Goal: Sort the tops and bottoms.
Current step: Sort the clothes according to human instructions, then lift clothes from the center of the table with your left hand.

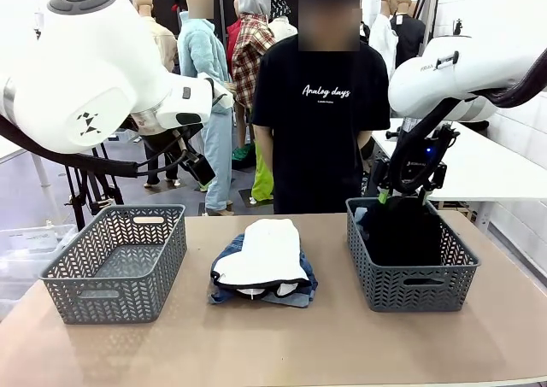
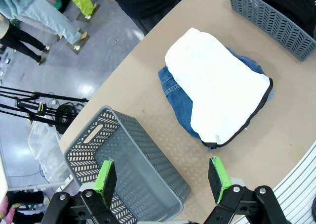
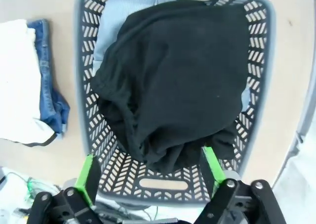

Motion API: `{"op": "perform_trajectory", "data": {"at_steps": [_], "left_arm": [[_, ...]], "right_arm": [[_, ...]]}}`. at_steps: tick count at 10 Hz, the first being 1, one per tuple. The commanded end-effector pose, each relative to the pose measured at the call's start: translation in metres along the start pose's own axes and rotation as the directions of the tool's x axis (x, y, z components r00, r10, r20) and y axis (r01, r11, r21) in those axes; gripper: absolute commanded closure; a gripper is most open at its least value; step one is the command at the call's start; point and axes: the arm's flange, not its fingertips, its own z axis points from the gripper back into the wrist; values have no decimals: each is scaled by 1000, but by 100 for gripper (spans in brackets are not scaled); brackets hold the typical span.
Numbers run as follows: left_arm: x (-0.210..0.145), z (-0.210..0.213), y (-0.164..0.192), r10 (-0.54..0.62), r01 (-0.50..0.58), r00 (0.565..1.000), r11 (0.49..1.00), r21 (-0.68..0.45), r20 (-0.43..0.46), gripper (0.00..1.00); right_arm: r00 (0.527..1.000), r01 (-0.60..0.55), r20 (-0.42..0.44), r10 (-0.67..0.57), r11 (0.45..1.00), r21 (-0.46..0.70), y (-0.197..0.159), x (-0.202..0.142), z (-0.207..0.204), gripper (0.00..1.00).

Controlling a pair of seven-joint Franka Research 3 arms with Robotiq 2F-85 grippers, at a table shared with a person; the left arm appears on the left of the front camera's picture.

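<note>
A plain white top (image 1: 263,250) lies folded on the blue denim bottoms (image 1: 227,259) at the middle of the table. The left wrist view shows the same white top (image 2: 217,85) over the denim bottoms (image 2: 177,98). A bulky black top (image 3: 182,75) fills the right basket (image 1: 410,284), over something light blue (image 3: 116,21). Above that basket's far rim my right gripper (image 1: 402,197) hangs open, its jaws (image 3: 150,177) apart and holding nothing. My left gripper (image 2: 162,177) is open and raised over the inner side of the left basket (image 2: 123,155).
The grey left basket (image 1: 115,263) holds nothing. A person in a printed black T-shirt (image 1: 320,131) stands at the table's far side, hands down. Bare tabletop lies between the baskets and the pile, and along the front edge.
</note>
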Motion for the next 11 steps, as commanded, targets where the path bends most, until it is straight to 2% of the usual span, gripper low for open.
{"op": "perform_trajectory", "data": {"at_steps": [1, 11], "left_arm": [[0, 2, 2, -6, 6, 1000, 1000, 1, -9, 3], [0, 2, 2, -6, 6, 1000, 1000, 1, -9, 3]], "right_arm": [[999, -24, 23, 24, 1000, 0, 2, 1, 0, 0], [999, -24, 23, 24, 1000, 0, 2, 1, 0, 0]]}}
